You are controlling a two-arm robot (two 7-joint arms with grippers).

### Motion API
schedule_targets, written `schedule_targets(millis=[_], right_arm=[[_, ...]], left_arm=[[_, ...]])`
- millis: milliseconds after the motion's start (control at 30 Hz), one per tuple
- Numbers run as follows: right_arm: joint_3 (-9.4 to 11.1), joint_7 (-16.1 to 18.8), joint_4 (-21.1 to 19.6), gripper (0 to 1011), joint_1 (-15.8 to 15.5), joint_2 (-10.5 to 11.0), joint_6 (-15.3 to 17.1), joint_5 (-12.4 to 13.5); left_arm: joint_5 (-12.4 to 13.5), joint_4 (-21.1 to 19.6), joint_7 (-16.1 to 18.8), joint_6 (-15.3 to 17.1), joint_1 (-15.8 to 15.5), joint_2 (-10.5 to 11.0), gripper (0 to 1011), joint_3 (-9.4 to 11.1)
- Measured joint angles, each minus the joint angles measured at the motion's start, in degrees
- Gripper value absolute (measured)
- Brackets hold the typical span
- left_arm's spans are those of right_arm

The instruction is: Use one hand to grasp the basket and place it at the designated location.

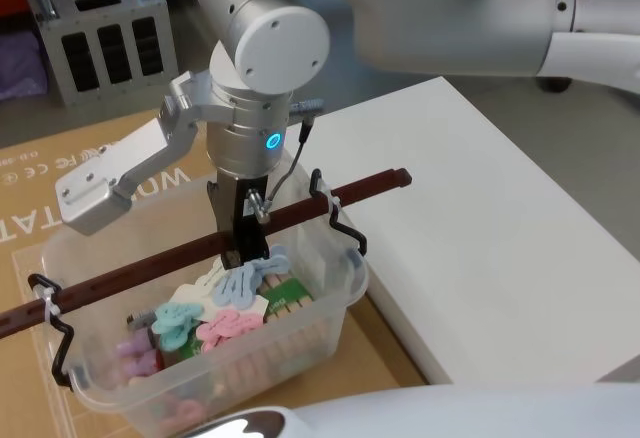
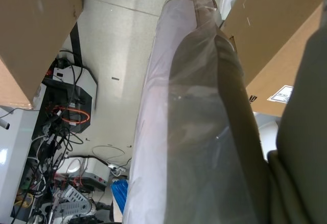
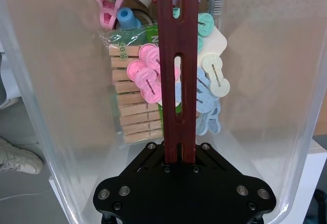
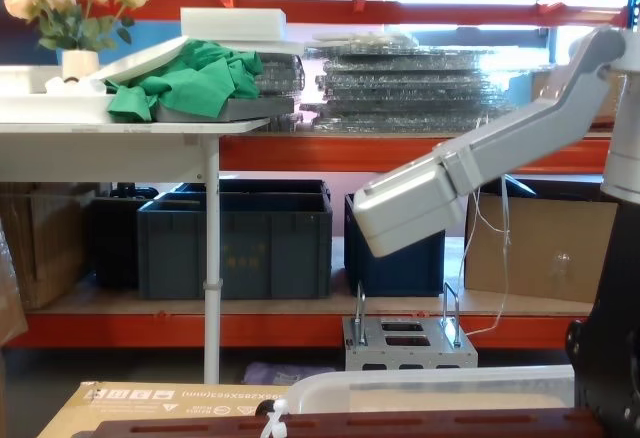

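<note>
Inside the basket [image 1: 332,310]: pastel plastic clips [image 1: 232,303] over a pack of wooden clothespins [image 1: 287,301]. Gripped on the handle [image 1: 150,264] by the right gripper [image 1: 238,246], jaws tight around the bar.

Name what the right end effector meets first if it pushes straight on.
The right end effector grips the handle; pushing on, it would likely meet the pastel clothes pegs in the basket first.

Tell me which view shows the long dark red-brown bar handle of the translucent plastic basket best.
The head view: the handle runs almost whole across the basket, with the right gripper shut on its middle. The right wrist view gives a close stretch over the pastel clothes pegs; the chest view, a sliver at its bottom edge.
</note>
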Motion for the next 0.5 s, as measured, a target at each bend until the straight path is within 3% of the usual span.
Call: schedule_targets(millis=[500], right_arm=[[-1.3, -0.2, 1.5, 0, -1.4, -1.3, 0.9, -1.2]], left_arm=[[0.0, 0.0, 0.0, 0.0, 0.0, 0.0, 0, 0.0]])
